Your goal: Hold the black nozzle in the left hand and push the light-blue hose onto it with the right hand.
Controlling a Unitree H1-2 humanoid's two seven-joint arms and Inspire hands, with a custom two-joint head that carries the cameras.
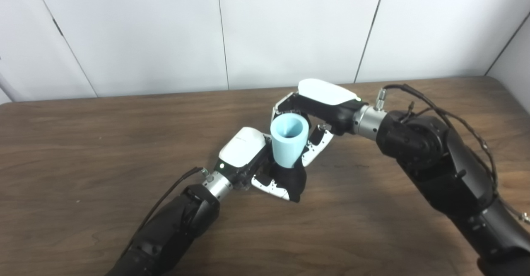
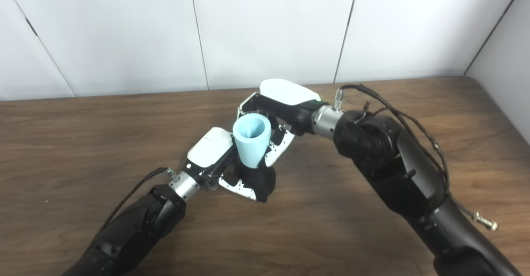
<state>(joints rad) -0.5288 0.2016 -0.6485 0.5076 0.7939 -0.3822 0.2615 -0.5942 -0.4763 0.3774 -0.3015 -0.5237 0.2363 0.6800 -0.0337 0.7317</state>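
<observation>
Now the pushing step is going on: the light-blue hose (image 1: 288, 141) is standing with its narrow lower end inside the black nozzle (image 1: 292, 181), just above the wooden bench (image 1: 103, 143) near its middle. The left hand (image 1: 248, 156) is grasping the nozzle from the side, its fingers (image 1: 269, 185) wrapping under the black part. The right hand (image 1: 319, 106) is reaching from behind, and its fingers (image 1: 316, 143) are curling around the hose wall, so it is holding the hose. How deep the hose is sitting I cannot tell well, because the fingers are covering the joint. I think the next move is asking for a straight push down along the axis while the left hand is keeping firm. The hose piece is looking like a smooth, matte cone with an open, wide mouth, probably soft plastic or rubber; the nozzle is dark, matte and rounded.
</observation>
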